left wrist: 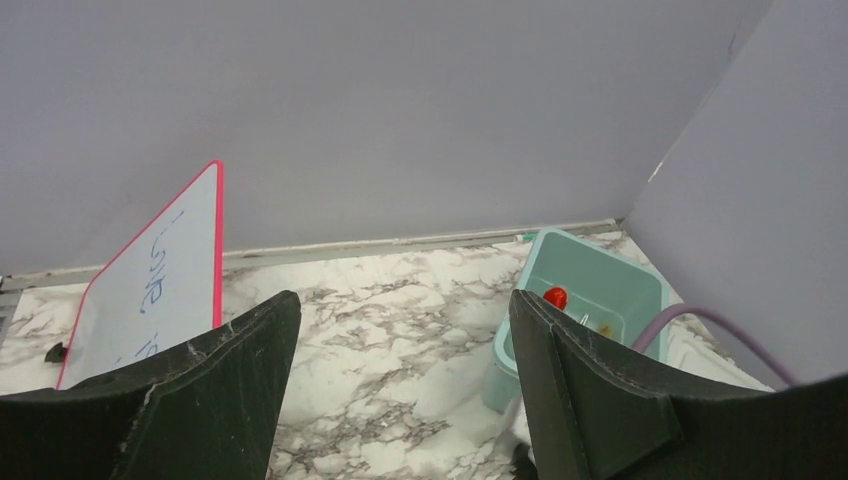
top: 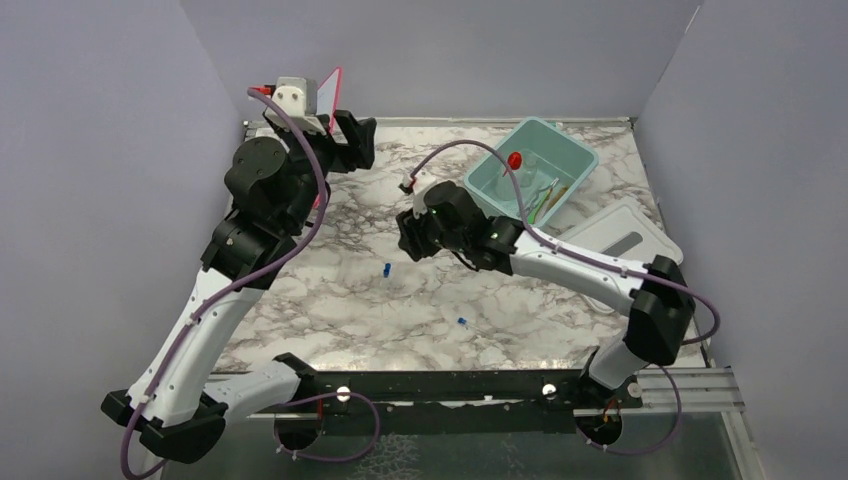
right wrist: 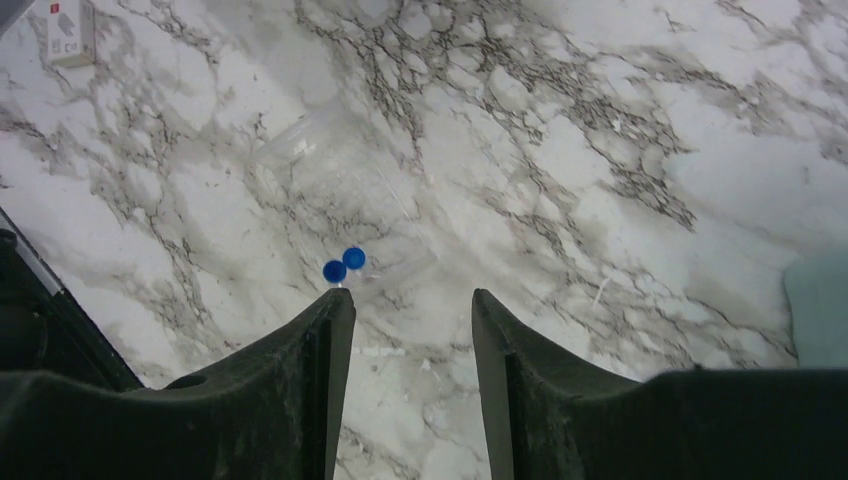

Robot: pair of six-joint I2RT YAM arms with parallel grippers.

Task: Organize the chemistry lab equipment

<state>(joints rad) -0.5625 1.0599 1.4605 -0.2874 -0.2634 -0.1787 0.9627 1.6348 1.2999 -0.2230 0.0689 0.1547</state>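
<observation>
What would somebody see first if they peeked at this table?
The pale teal tub at the far right of the marble table pops out first, with a bright red spoon inside it. Next comes the pink-edged whiteboard propped up at the far left. Then you would spot the blue-capped clear tubes lying on the marble near the middle.

marble table (top: 330, 320) | on it — teal tub (top: 484, 188), white lid (top: 620, 235), blue-capped tubes (top: 386, 270)
</observation>
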